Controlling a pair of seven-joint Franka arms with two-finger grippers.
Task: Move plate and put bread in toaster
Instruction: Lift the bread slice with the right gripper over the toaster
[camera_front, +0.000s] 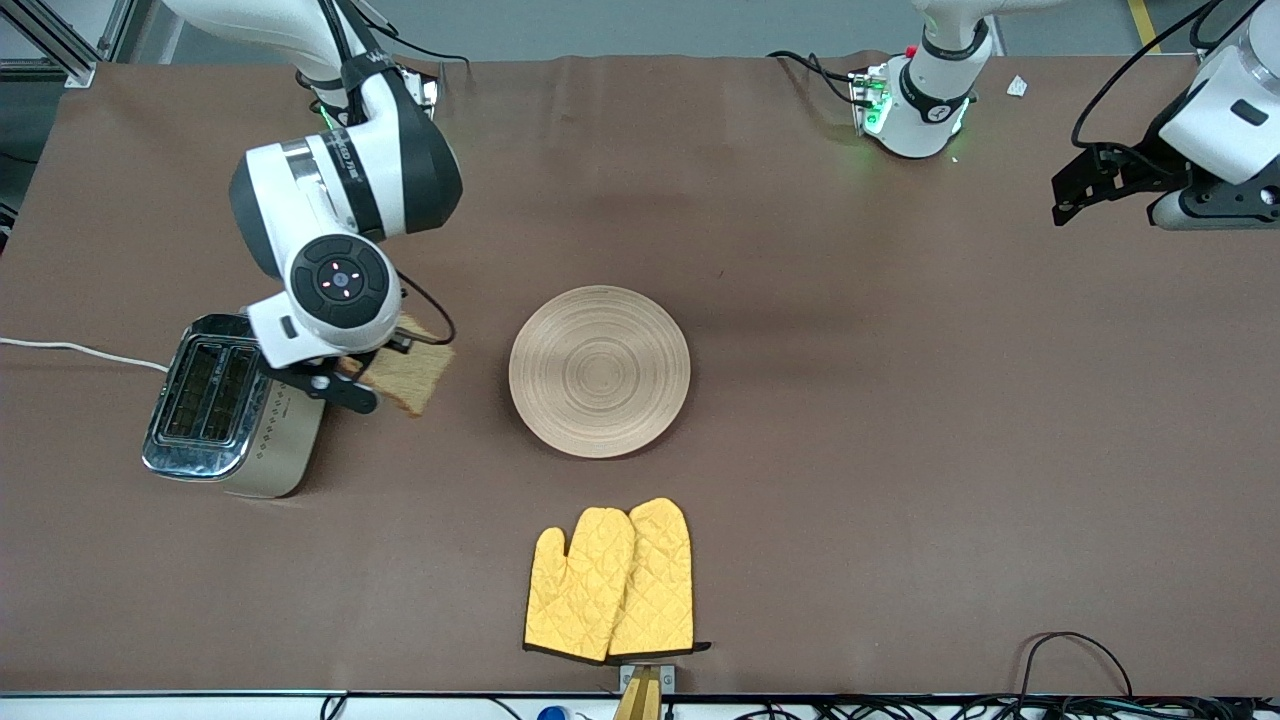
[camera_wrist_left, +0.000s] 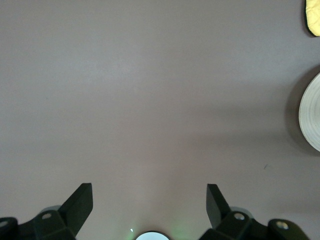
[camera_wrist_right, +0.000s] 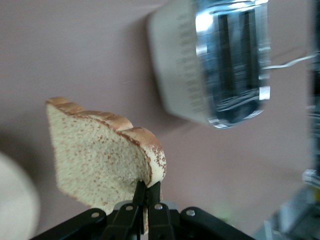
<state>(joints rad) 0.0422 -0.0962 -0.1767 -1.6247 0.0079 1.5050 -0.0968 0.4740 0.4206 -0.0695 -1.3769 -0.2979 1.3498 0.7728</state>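
Bread (camera_front: 412, 376): in air beside toaster (camera_front: 225, 405), pinched by right claw (camera_wrist_right: 146, 192); slots empty.
Plate (camera_front: 599, 371): mid-tabletop, bare.
Left claw (camera_wrist_left: 150, 200): released, waiting.

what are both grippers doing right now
left gripper: open, empty, over bare table.
right gripper: shut on the white bread slice, beside the chrome-topped cream toaster.

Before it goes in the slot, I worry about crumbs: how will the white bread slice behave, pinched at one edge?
The white bread slice juts out unsupported from the shut right gripper without drooping, so probably fairly stiff and light. The thin edge pinch may crumble it.
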